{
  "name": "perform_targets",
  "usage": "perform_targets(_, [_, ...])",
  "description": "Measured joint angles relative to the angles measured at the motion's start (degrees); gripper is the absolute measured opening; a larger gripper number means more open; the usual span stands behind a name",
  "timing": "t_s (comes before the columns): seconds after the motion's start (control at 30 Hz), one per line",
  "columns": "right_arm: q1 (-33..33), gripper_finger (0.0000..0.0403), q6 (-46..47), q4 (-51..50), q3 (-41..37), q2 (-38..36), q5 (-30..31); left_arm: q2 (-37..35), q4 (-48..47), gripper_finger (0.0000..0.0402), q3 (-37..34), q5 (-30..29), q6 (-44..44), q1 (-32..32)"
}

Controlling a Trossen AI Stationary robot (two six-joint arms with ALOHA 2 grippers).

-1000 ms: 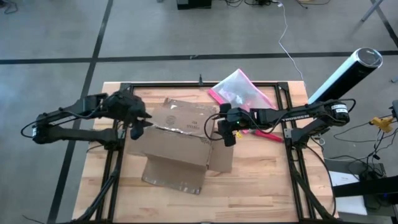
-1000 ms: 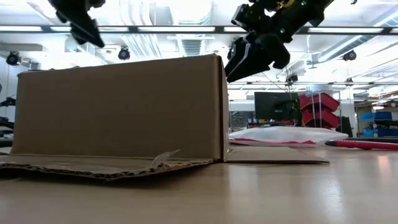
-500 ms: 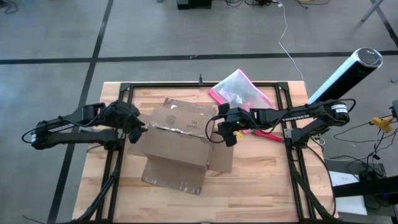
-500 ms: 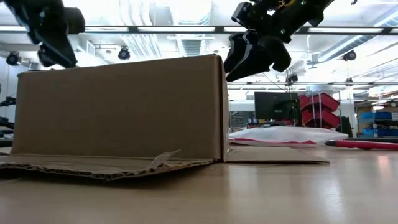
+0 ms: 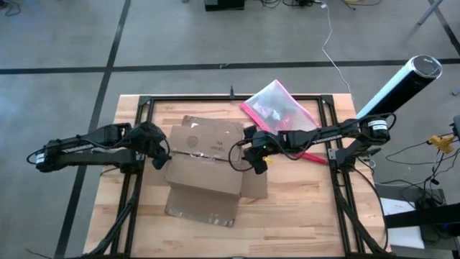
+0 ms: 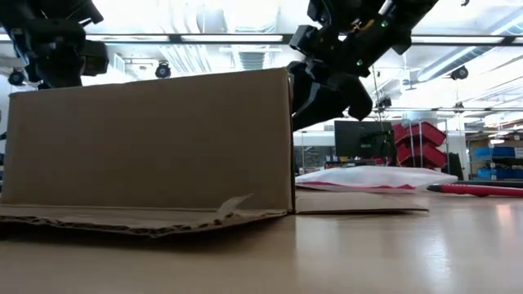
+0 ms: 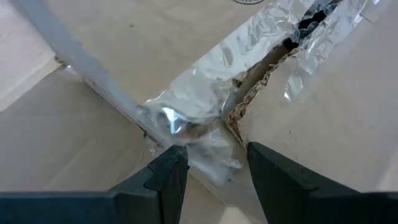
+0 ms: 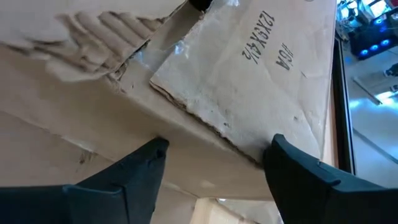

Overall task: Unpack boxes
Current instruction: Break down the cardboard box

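The brown cardboard box stands mid-table, its near flap and right flap lying flat on the wood. Torn clear tape runs along its top seam. My left gripper is open at the box's left top edge, its fingertips on either side of a crumpled tape end. My right gripper is wide open at the box's right top edge, beside the upper right corner in the low view. My left gripper comes at the seam's left end slanting from above and the left. Crumpled tape lies between its fingertips, but I cannot tell whether they touch it. My right gripper straddles the box's top right edge from the right; I cannot tell whether a finger touches the cardboard.
A pink-edged translucent pouch lies at the far right of the table, with a red pen-like thing beside it. A black-and-white cylinder leans past the right edge. Bare wood lies near the front edge.
My left gripper has come down and toward the table's near edge, to the box's left top edge. My right gripper has gone toward the table's left, against the box's right side. The box has turned a little.
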Motion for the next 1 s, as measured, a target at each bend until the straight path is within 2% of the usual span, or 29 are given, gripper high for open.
perform_targets(0.33, [0.0,0.0242,0.0,-6.9,4.8,-1.8,1.5,1.4,0.3,0.0157,0.7,-0.1,1.6,0.0])
perform_targets(0.6, [0.0,0.0242,-0.6,-7.1,5.1,-1.8,1.5,2.8,1.3,0.0157,0.8,-0.3,3.6,0.0])
perform_targets(1.0, [0.0,0.0235,-0.3,-12.6,5.1,-3.9,1.5,5.7,1.7,0.0157,3.8,-0.4,6.1,0.0])
